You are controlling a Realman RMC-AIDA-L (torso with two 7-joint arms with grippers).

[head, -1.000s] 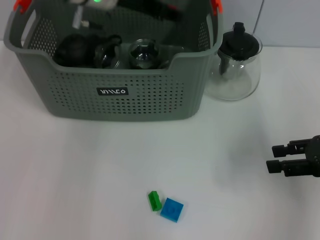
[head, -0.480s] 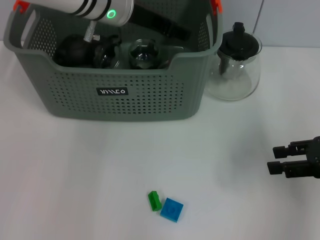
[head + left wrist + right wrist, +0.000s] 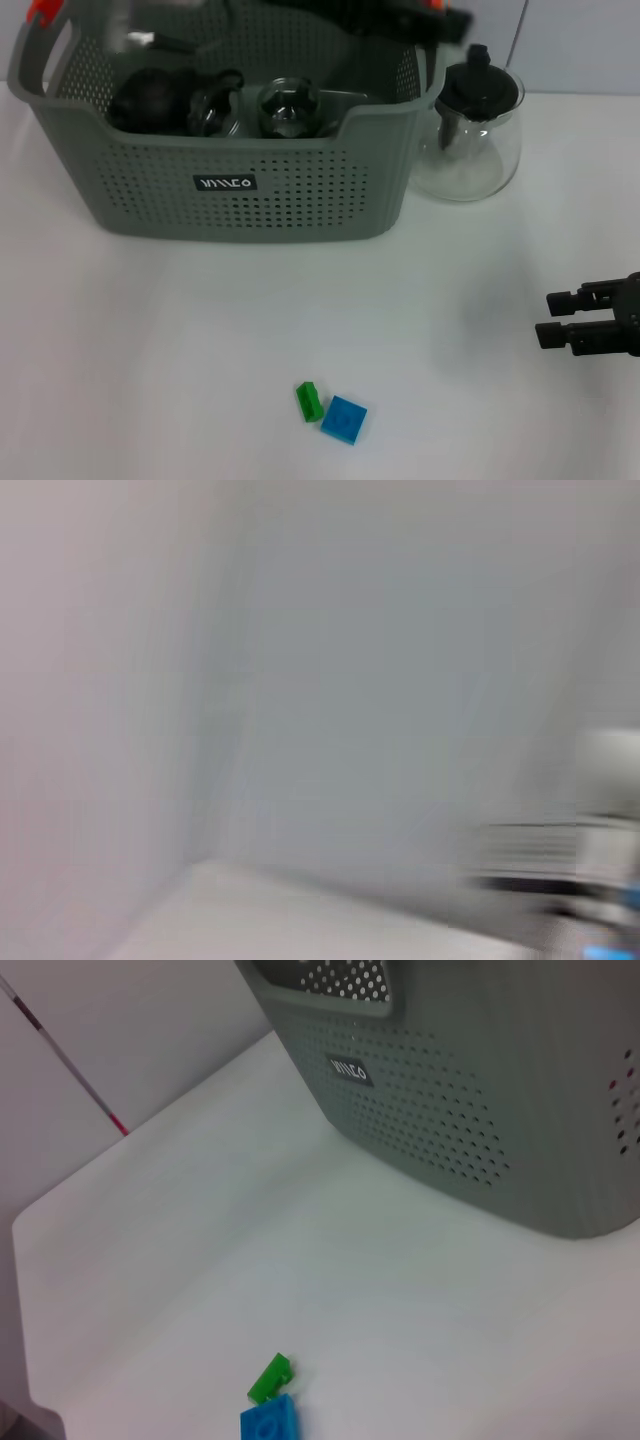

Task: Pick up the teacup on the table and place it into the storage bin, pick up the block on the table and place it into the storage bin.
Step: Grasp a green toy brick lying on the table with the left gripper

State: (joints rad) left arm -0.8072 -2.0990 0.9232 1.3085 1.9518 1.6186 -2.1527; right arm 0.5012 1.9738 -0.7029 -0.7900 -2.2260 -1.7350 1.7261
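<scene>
I see glassware, likely the teacup (image 3: 290,107), already in the bin (image 3: 240,180) at upper left; the blocks (image 3: 333,410) lie on the desk (image 3: 150,350) at bottom centre, untouched; my right claw (image 3: 550,316) waits mid-right, slightly parted and empty; left claw blurred above the bin.

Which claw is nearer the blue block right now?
Right. The right claw hovers over the table well to the right of the blue block; the left arm is blurred above the storage bin, far behind.

Looks like a lab or test bench setup: plain white table (image 3: 200,330), bare pale wall (image 3: 580,45) right behind the glass teapot (image 3: 470,125), nothing homey around it.
</scene>
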